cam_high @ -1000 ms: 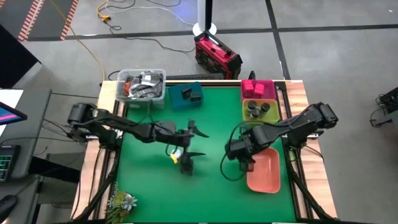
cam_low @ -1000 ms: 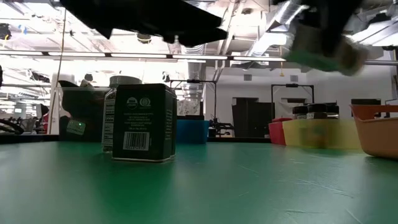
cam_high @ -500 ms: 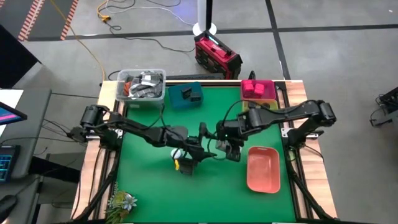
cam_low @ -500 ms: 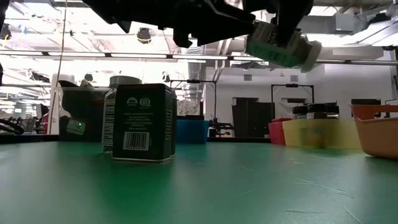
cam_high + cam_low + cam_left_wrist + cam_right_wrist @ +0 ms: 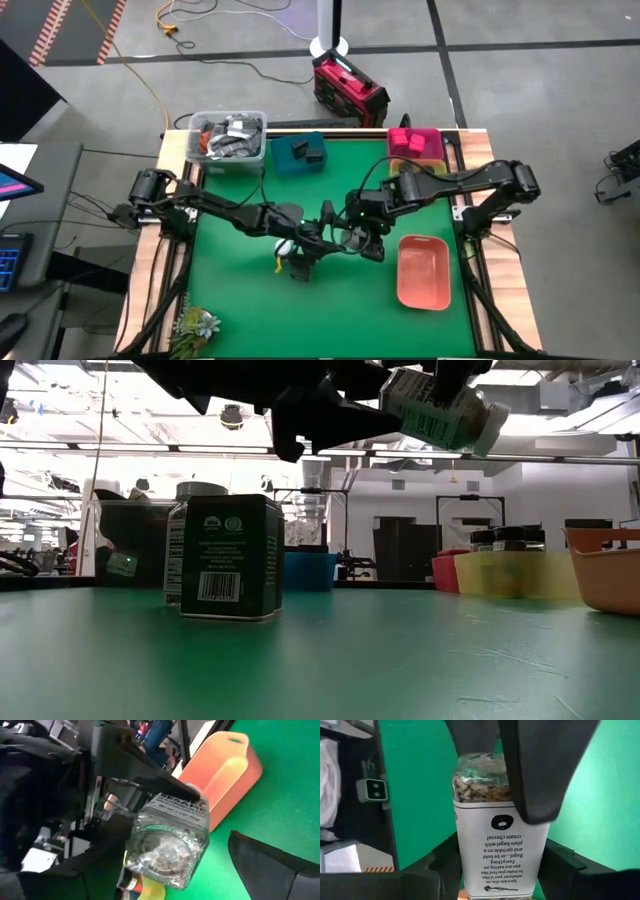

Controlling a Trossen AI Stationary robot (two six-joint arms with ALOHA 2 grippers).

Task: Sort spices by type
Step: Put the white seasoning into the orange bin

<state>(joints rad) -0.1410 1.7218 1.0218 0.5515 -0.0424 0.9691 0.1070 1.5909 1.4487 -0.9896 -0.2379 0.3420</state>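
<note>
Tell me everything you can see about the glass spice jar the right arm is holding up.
The glass jar is clear and square-shouldered, filled with a pale seed mix, and wears a white label with black print. The right pincer clamps it in mid-air, tilted, above the green table near its middle. The left pincer hovers open right beside it.

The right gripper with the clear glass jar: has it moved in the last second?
Yes. In the high view the right gripper, shut on the clear glass jar, went from beside the salmon tray toward the table's middle, meeting the open left gripper.
</note>
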